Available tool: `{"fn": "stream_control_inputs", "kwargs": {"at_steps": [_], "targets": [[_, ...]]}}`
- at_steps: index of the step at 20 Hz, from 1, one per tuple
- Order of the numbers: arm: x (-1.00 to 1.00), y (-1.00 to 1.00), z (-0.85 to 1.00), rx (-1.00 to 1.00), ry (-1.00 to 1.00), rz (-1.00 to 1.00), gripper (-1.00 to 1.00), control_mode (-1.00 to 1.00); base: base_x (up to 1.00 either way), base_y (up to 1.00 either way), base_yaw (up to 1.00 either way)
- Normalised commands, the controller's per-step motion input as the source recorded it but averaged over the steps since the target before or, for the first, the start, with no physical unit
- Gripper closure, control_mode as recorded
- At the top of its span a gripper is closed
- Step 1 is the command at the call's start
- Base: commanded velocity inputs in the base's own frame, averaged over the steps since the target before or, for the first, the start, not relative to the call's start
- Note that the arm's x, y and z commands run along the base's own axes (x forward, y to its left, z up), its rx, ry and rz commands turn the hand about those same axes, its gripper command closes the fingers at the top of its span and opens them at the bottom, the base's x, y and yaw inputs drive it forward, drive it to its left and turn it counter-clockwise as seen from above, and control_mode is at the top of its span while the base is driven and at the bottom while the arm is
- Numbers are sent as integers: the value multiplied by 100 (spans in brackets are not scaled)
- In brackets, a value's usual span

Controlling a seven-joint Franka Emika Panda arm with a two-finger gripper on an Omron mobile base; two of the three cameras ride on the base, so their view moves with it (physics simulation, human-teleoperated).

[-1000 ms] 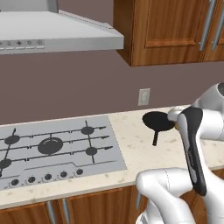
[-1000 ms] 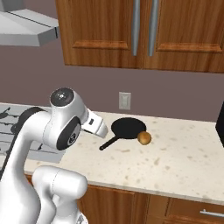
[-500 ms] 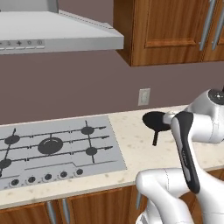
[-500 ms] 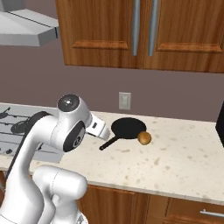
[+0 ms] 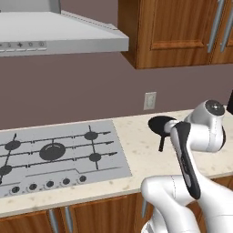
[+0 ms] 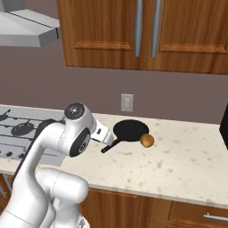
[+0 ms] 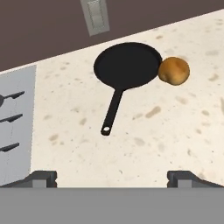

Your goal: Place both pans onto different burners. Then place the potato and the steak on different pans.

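Note:
One matte-black pan lies on the speckled counter, its thin handle pointing toward me. The golden-brown potato rests against the pan's right rim, on the counter and not in the pan. My gripper hovers above the counter short of the handle's end, open, with nothing between its fingertips. From the base, the pan and potato lie right of the cooktop, whose burners are bare. The steak is out of view.
The grey cooktop has knobs along its front edge. A white wall outlet sits behind the pan. A dark object stands at the counter's far right. Wood cabinets and a range hood hang overhead.
The arm has swung a little to the right and lower, toward the pan. Pan and potato have not moved, and the gripper has stayed open.

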Motion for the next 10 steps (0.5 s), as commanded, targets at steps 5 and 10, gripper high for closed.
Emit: {"fn": "stream_control_inputs", "kwargs": {"at_steps": [5,10], "targets": [[33,0,-19,0,0,0,-100,-100,0,0,0],[38,0,-15,0,0,0,-100,-100,0,0,0]]}}
